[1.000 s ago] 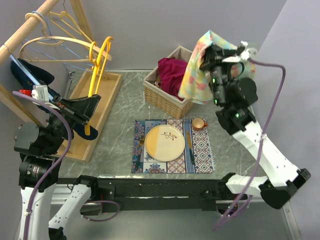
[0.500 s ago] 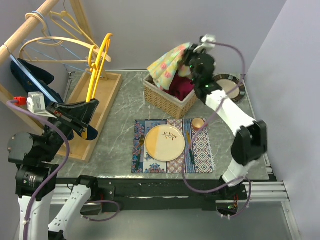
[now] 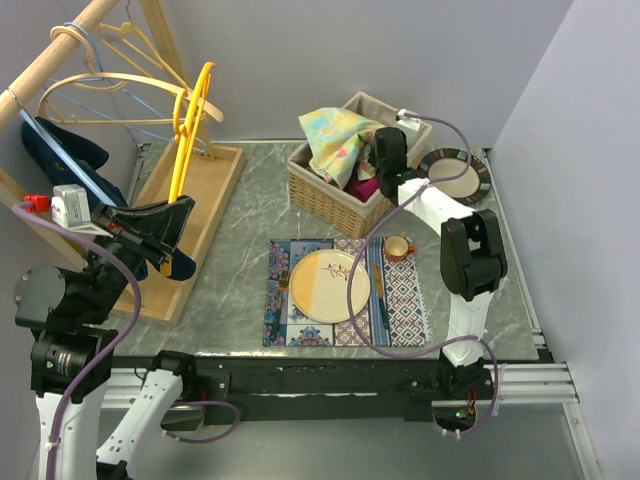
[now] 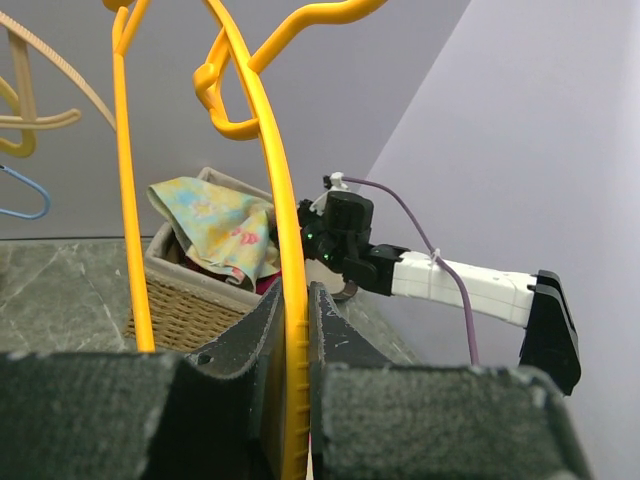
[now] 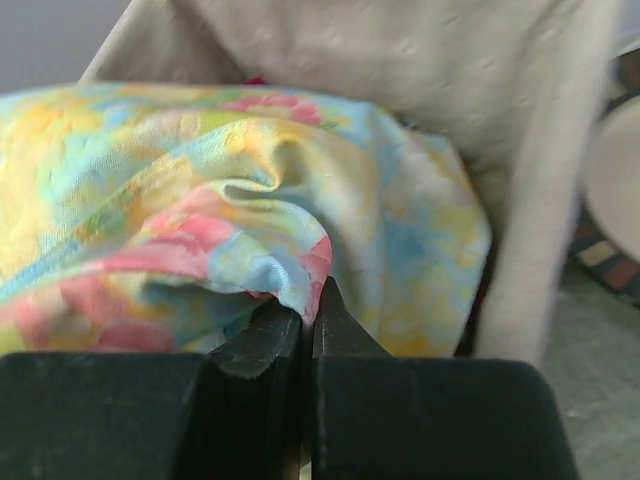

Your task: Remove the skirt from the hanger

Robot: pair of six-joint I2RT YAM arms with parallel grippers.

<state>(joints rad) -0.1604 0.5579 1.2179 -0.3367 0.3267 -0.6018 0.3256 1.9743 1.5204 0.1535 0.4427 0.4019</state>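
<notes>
The floral skirt [image 3: 335, 140] lies bunched over the back of the wicker basket [image 3: 320, 195], clear of the hanger. My right gripper [image 3: 376, 160] hangs low at the basket's right side, shut on a fold of the skirt [image 5: 200, 190]; its jaws [image 5: 308, 300] pinch the pink and blue edge. The yellow hanger [image 3: 190, 120] stands bare over the wooden tray. My left gripper [image 3: 178, 228] is shut on the hanger's lower bar [image 4: 283, 330], which runs up between the two fingers [image 4: 293, 295]. The skirt [image 4: 215, 225] also shows in the left wrist view.
Dark red cloth lies in the basket under the skirt. A patterned placemat [image 3: 400, 310] carries a plate [image 3: 325, 285], cutlery and a small cup [image 3: 398, 246]. A dark-rimmed dish [image 3: 455, 172] sits back right. The wooden rack [image 3: 60, 50] holds other hangers and a navy garment [image 3: 60, 145].
My right arm swung down and left from high above the table, bringing the skirt onto the basket. My left gripper drew slightly left with the hanger.
</notes>
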